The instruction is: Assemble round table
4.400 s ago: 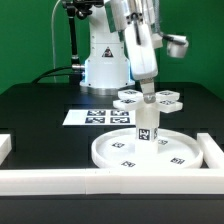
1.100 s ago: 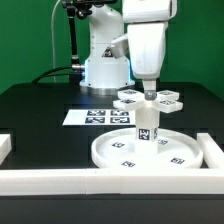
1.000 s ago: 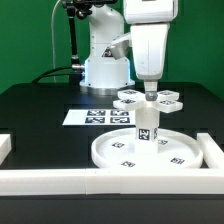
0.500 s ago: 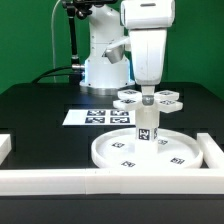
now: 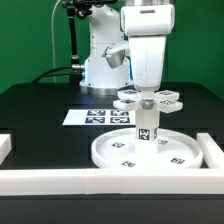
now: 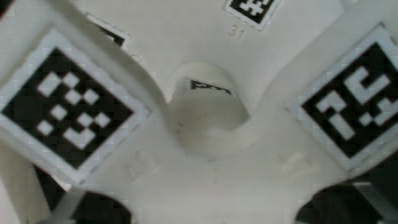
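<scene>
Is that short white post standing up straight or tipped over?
Upright: the post stands vertically on the round disc, with the cross-shaped piece on top.

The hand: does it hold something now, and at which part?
Cannot be told. The hand is at the centre of the cross-shaped piece atop the post, but no finger contact is visible in either view.

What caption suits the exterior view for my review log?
Panda gripper at the white cross-shaped piece atop the short square-sided post, upright on the large rimmed round disc.

Black table (image 5: 40, 110) under disc (image 5: 120, 153), marker board (image 5: 95, 117)
</scene>
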You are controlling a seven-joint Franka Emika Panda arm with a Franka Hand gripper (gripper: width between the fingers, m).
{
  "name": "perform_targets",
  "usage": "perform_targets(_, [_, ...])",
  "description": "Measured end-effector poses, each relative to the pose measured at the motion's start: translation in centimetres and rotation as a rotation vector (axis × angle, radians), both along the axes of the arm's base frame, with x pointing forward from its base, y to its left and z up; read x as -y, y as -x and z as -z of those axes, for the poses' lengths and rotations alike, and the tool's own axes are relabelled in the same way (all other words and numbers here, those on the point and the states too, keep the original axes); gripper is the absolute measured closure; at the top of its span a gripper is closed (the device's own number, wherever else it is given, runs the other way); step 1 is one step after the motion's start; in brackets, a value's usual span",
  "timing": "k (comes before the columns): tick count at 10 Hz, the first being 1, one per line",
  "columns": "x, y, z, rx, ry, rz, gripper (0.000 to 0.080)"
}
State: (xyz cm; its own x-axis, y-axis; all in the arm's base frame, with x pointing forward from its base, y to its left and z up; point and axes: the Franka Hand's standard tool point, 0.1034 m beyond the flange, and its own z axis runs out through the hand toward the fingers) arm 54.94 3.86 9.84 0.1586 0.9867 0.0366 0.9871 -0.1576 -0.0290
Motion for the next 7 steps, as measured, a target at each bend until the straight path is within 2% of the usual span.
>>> perform_targets(1, [0.09,-0.01,-0.01,0.0,0.0,0.002,0.0351])
perform_targets(5, [0.13,-0.01,0.0,-0.004,0.002,0.096,0.0351])
perform_targets(7, [0.08,0.13,0.0,-0.023,-0.005,0.347,0.0351])
